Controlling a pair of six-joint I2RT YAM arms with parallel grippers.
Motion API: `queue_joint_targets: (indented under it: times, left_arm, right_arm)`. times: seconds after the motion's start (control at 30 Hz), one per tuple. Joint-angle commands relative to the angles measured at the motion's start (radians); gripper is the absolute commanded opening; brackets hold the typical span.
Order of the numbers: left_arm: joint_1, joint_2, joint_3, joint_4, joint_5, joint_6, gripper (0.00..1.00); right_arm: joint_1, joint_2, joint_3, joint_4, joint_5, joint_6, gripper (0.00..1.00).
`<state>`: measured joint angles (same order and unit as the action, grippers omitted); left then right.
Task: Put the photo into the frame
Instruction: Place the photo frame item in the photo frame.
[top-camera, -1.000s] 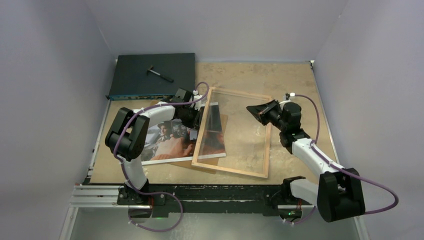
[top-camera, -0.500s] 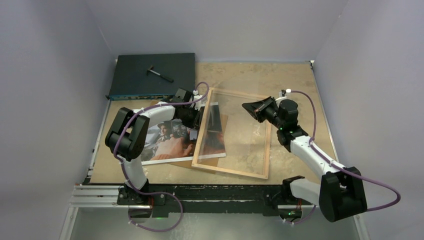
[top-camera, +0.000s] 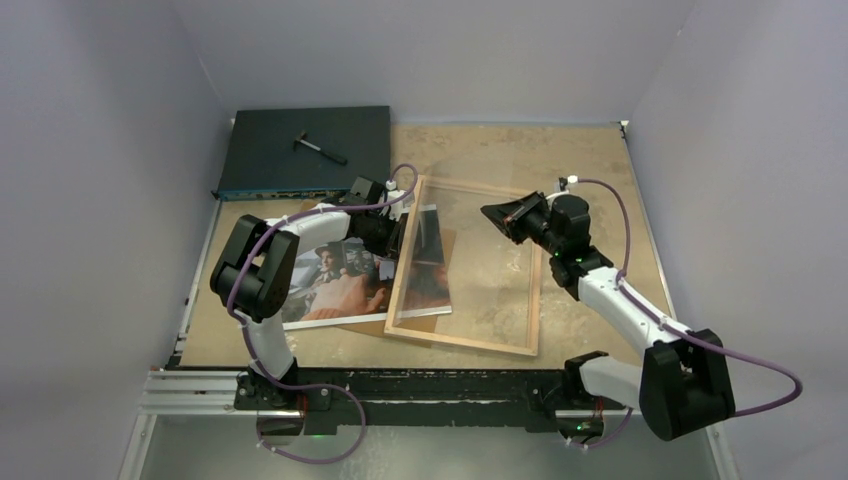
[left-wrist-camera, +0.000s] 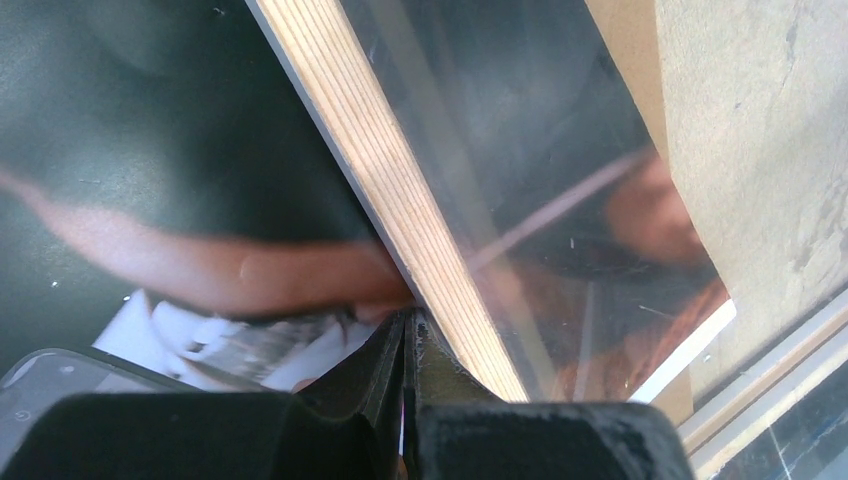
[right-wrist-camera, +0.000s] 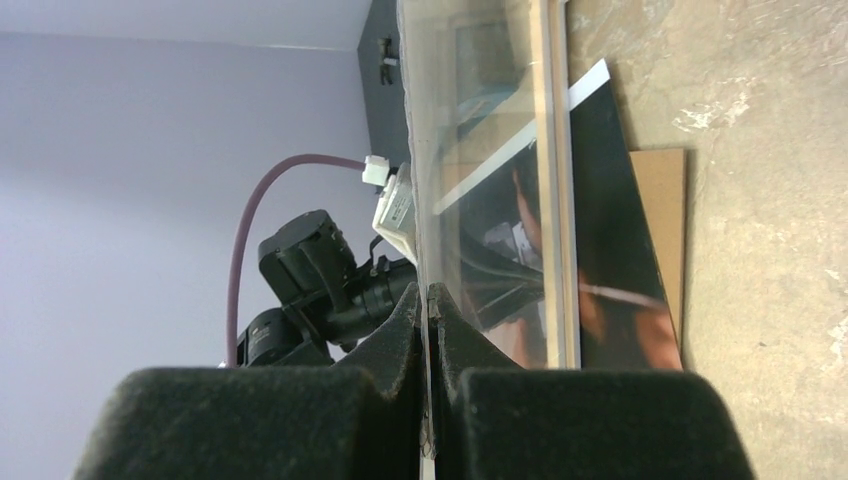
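Observation:
The photo (top-camera: 340, 285) lies face up at the left on a brown backing board (top-camera: 365, 326). Its right part is under the frame's left rail. The frame (top-camera: 460, 339) lies wood side up in the middle. My left gripper (top-camera: 388, 238) is shut, its tips (left-wrist-camera: 408, 318) against the wood rail (left-wrist-camera: 400, 190), with a thin pale sliver of the photo (left-wrist-camera: 200, 150) between the pads. My right gripper (top-camera: 487, 212) hovers over the frame, shut (right-wrist-camera: 428, 292) on a thin clear pane (right-wrist-camera: 415, 150) that stands edge-on. The rail (right-wrist-camera: 555, 200) and photo (right-wrist-camera: 605, 250) show behind it.
A dark flat box (top-camera: 300, 150) with a black-handled hammer on it sits at the back left. Grey walls close in the table on three sides. The left arm (right-wrist-camera: 310, 270) is close behind the pane in the right wrist view.
My right gripper has moved a little left and toward the back with the pane. The left gripper, photo and frame have not visibly moved.

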<state>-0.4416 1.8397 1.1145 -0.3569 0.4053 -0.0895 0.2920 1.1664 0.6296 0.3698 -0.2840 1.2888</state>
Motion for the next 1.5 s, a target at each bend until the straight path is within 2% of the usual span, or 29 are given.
queue_joint_targets:
  times: [0.0, 0.2, 0.43, 0.6, 0.77, 0.97, 1.33, 1.47]
  left_arm:
    - [-0.017, 0.0, 0.009, 0.028, 0.058, -0.009, 0.0]
    - [-0.016, -0.007, 0.003, 0.026, 0.053, -0.006, 0.0]
    - [-0.016, -0.01, 0.003, 0.028, 0.055, -0.006, 0.0]
    - [-0.016, -0.015, 0.0, 0.029, 0.056, -0.003, 0.0]
    - [-0.016, -0.02, -0.009, 0.033, 0.058, -0.003, 0.0]
    - [-0.017, -0.024, -0.011, 0.035, 0.061, -0.002, 0.0]
    - [-0.016, -0.023, -0.012, 0.038, 0.068, -0.006, 0.0]
    - [-0.016, -0.024, -0.013, 0.037, 0.069, -0.007, 0.0]
  right_arm:
    - [0.026, -0.01, 0.013, -0.14, 0.01, -0.052, 0.0]
    - [0.026, -0.044, 0.033, -0.262, 0.051, -0.102, 0.01]
    - [0.024, -0.004, 0.068, -0.303, 0.071, -0.178, 0.26]
    - [0.025, 0.042, 0.107, -0.333, 0.076, -0.253, 0.36]
    - [0.025, 0.08, 0.179, -0.431, 0.122, -0.34, 0.58]
    - [0.026, 0.095, 0.227, -0.505, 0.179, -0.401, 0.75]
    - [0.024, 0.205, 0.316, -0.565, 0.267, -0.522, 0.96]
    - [0.026, 0.238, 0.33, -0.579, 0.269, -0.544, 0.99]
